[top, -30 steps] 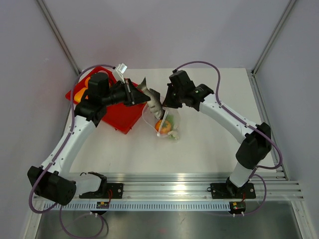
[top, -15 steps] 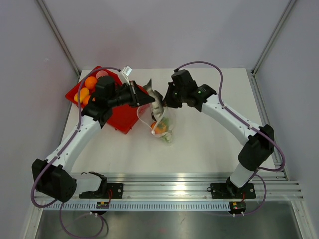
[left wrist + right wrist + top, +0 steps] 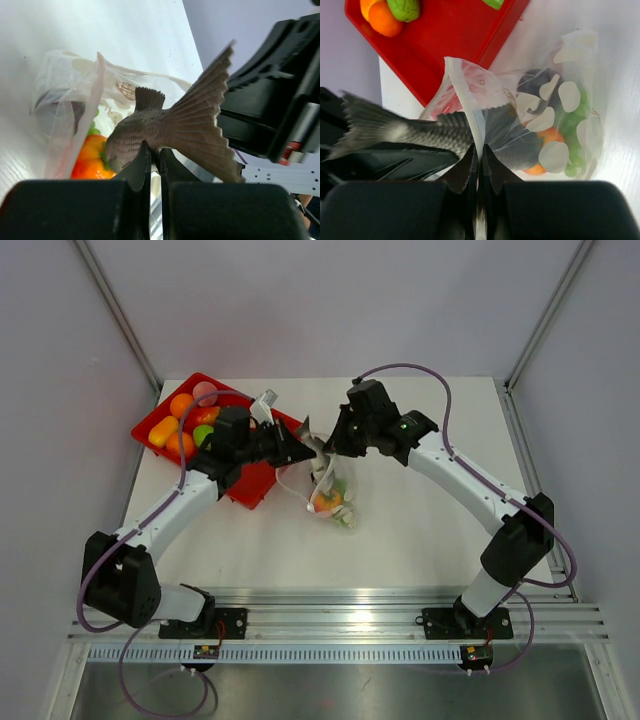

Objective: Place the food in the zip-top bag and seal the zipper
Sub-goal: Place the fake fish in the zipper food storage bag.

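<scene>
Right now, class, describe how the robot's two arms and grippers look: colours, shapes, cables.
The left arm and right arm have white links, bulky black joints and black wrists. A thin purple cable loops along each. The left gripper and right gripper are black, with two fingers tapering to thin tips.

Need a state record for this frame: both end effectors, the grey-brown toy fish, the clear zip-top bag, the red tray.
left end effector: shut on grey-brown toy fish, gripping its rear body
right end effector: shut on mouth edge of clear zip-top plastic bag
fish: head end inside the bag mouth, tail fin outside
bagged toy food: orange, green and dark purple pieces
zipper: unsealed, mouth open
red rectangular tray: beside the bag
loose toy food: orange and green pieces in the tray
</scene>
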